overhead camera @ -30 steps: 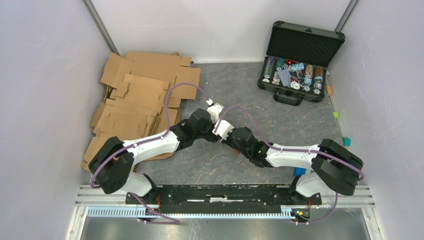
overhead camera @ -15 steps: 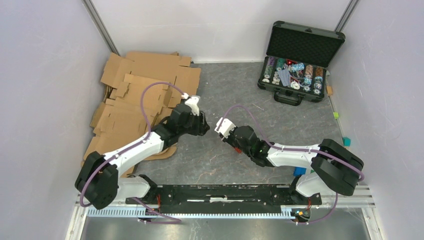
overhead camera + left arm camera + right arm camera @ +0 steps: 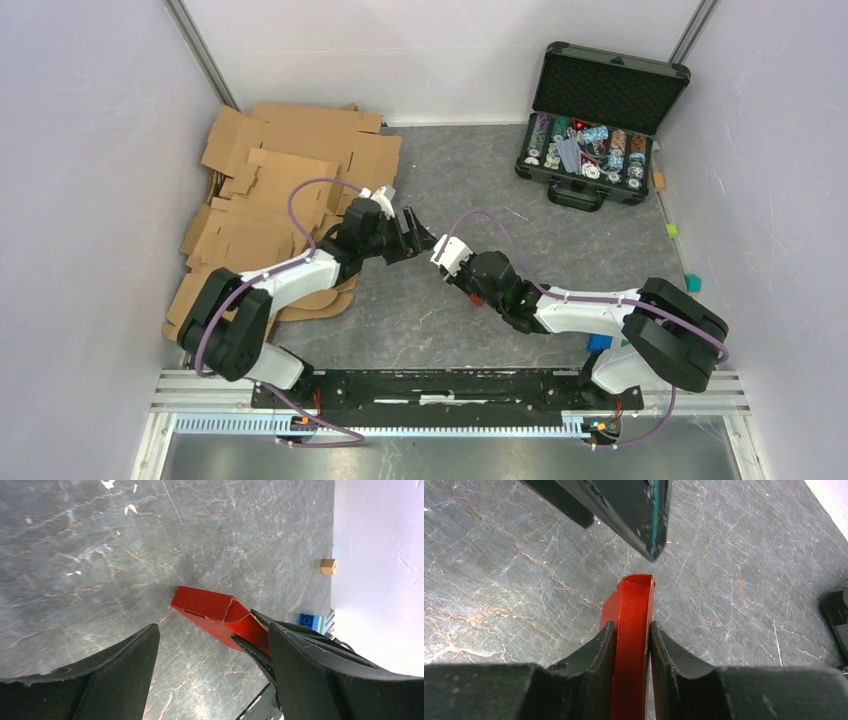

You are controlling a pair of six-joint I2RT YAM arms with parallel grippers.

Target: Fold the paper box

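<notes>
Folding in progress: the right gripper (image 3: pixel 631 630) clamps the red paper box (image 3: pixel 633 597) edge-on over the worktop (image 3: pixel 499 580), while the left gripper (image 3: pixel 214 630), spread wide and empty just beside the box, likely must re-grasp a free flap.

From my feed I see a grey, marble-veined tabletop (image 3: pixel 560 250); plain pale walls on the left (image 3: pixel 90 150), back (image 3: pixel 430 50) & right (image 3: pixel 780 120); alu posts (image 3: pixel 204 55) in the back corners; light is soft & even; brown cardboard sheets (image 3: pixel 280 170) piled far left; open black chip case (image 3: pixel 600 110) far right; metal rail (image 3: pixel 450 385) along the near edge.
</notes>
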